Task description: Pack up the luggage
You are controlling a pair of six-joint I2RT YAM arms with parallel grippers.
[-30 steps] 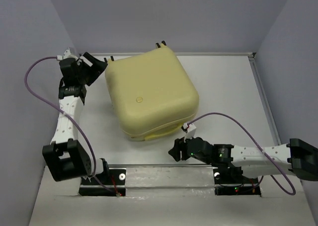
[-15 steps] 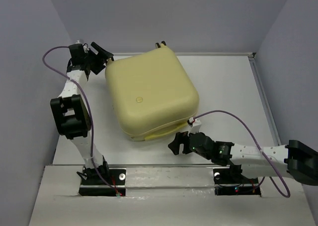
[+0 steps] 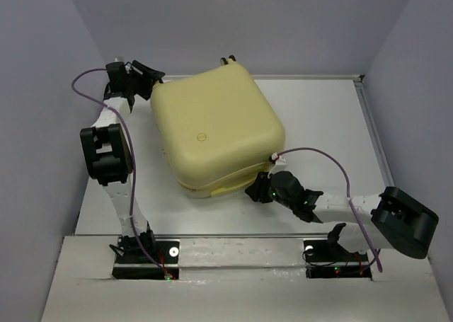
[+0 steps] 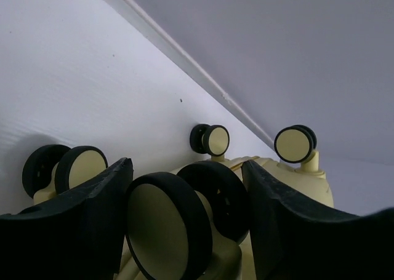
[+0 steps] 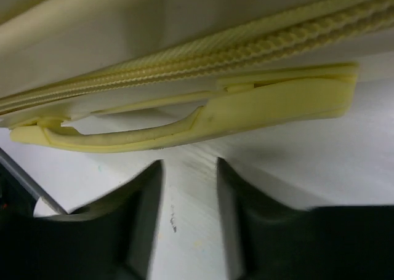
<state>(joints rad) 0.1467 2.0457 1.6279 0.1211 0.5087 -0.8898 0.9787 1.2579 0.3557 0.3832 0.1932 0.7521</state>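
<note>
The luggage [image 3: 216, 127], a pale yellow hard-shell suitcase, lies closed flat on the white table. My left gripper [image 3: 150, 78] is at its far left corner. In the left wrist view the left gripper [image 4: 186, 164] is closed on a cream-and-black double wheel [image 4: 166, 228], whose sides are against both fingers. My right gripper [image 3: 255, 192] is at the suitcase's near edge. In the right wrist view the right gripper [image 5: 189, 163] is partly open and empty, just short of the yellow side handle [image 5: 203, 120] below the zip [image 5: 246, 46].
Other wheels [image 4: 215, 140] [image 4: 292, 143] [image 4: 77, 169] stick out toward the back wall. Grey walls enclose the table on the left, back and right. A metal rail [image 3: 241, 248] carries both arm bases at the near edge. Purple cables loop beside each arm.
My left arm has swung up to the far left corner and brought its gripper around a wheel. My right gripper has moved forward to the suitcase's near edge. The suitcase has shifted slightly.
</note>
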